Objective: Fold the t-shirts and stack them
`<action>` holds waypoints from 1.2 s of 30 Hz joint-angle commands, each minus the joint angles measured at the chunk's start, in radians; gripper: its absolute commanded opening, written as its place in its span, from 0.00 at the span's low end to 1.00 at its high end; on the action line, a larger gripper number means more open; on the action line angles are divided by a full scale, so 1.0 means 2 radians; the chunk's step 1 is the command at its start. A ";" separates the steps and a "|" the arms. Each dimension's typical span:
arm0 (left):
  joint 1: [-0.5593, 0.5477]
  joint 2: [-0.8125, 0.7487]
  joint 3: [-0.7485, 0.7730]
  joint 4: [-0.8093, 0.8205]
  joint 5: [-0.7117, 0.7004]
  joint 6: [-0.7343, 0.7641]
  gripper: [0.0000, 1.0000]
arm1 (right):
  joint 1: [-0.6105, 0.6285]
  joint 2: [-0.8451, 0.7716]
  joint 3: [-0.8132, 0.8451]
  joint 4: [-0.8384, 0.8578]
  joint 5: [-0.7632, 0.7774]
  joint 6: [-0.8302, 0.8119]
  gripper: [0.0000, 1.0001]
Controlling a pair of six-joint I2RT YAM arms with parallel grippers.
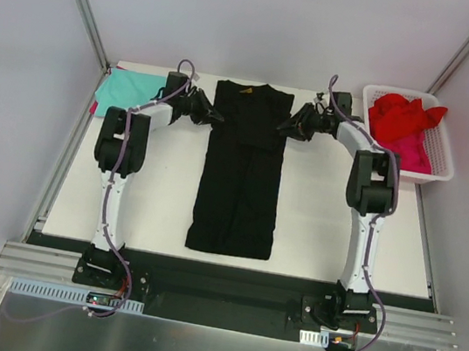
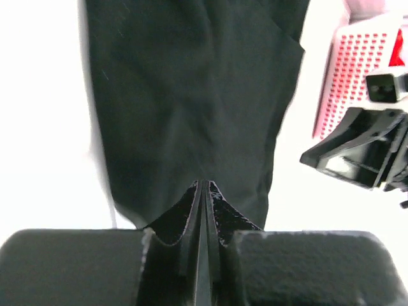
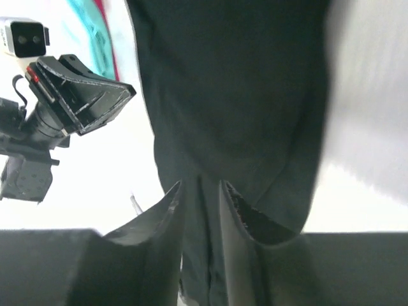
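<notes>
Black t-shirt [image 1: 238, 185] is lying on the desk [image 1: 151, 198], long axis running twelve to six; left hand [image 1: 215, 118] is sitting shut at its nine-o'clock edge, right hand [image 1: 282, 128] (narrowly parted) at three.

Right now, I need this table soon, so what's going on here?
Two robot arms are folding a black t-shirt, which lies as a narrow strip between them. The left gripper sits shut at its left edge, the right gripper at its right edge with fingers slightly parted. A teal shirt lies far left; red and pink shirts wait in the white basket.
</notes>
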 commanded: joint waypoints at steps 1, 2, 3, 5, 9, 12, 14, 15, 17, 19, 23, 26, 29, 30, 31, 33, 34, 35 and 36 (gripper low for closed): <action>0.005 -0.147 -0.086 0.044 -0.003 0.040 0.11 | 0.008 -0.174 -0.065 -0.050 0.016 -0.080 0.42; 0.005 -0.166 -0.107 0.043 -0.002 0.038 0.35 | 0.008 -0.219 -0.089 -0.052 0.025 -0.084 0.55; 0.005 -0.202 -0.149 0.043 0.000 0.038 0.43 | 0.009 -0.240 -0.138 -0.052 0.031 -0.087 0.77; 0.003 -0.258 -0.215 0.041 0.003 0.044 0.62 | 0.010 -0.283 -0.185 -0.058 0.043 -0.096 0.83; -0.014 -0.347 -0.341 0.036 -0.003 0.047 0.99 | 0.024 -0.397 -0.321 -0.051 0.070 -0.097 0.97; -0.040 -0.407 -0.440 0.041 -0.032 0.051 0.99 | 0.039 -0.441 -0.421 -0.039 0.097 -0.094 0.97; -0.053 -0.440 -0.506 0.060 -0.038 0.041 0.99 | 0.047 -0.484 -0.494 -0.023 0.117 -0.087 0.97; -0.065 -0.449 -0.526 0.080 -0.039 0.035 0.99 | 0.053 -0.497 -0.522 -0.016 0.127 -0.082 0.97; -0.074 -0.473 -0.591 0.116 -0.040 0.007 0.99 | 0.057 -0.533 -0.590 0.010 0.130 -0.066 0.97; -0.083 -0.486 -0.625 0.165 -0.041 -0.009 0.99 | 0.060 -0.553 -0.626 0.031 0.137 -0.055 0.97; -0.087 -0.527 -0.668 0.169 -0.042 -0.019 0.99 | 0.061 -0.625 -0.693 0.038 0.146 -0.052 0.99; -0.090 -0.575 -0.680 0.131 -0.054 -0.022 0.99 | 0.061 -0.664 -0.715 0.016 0.156 -0.053 0.96; -0.103 -0.625 -0.683 0.083 -0.070 -0.023 0.99 | 0.061 -0.706 -0.728 -0.004 0.161 -0.049 0.93; -0.106 -0.637 -0.682 0.068 -0.075 -0.024 0.99 | 0.061 -0.724 -0.731 -0.013 0.163 -0.046 0.92; -0.110 -0.650 -0.682 0.055 -0.078 -0.022 0.99 | 0.060 -0.733 -0.737 -0.018 0.163 -0.044 0.91; -0.119 -0.690 -0.688 0.026 -0.087 -0.025 0.99 | 0.061 -0.756 -0.743 -0.027 0.163 -0.040 0.90; -0.120 -0.703 -0.691 0.018 -0.087 -0.028 0.99 | 0.061 -0.762 -0.748 -0.029 0.163 -0.038 0.89; -0.122 -0.728 -0.697 0.011 -0.088 -0.029 0.98 | 0.062 -0.769 -0.751 -0.032 0.163 -0.038 0.88; -0.123 -0.740 -0.701 -0.003 -0.093 -0.032 0.97 | 0.062 -0.775 -0.754 -0.038 0.163 -0.035 0.88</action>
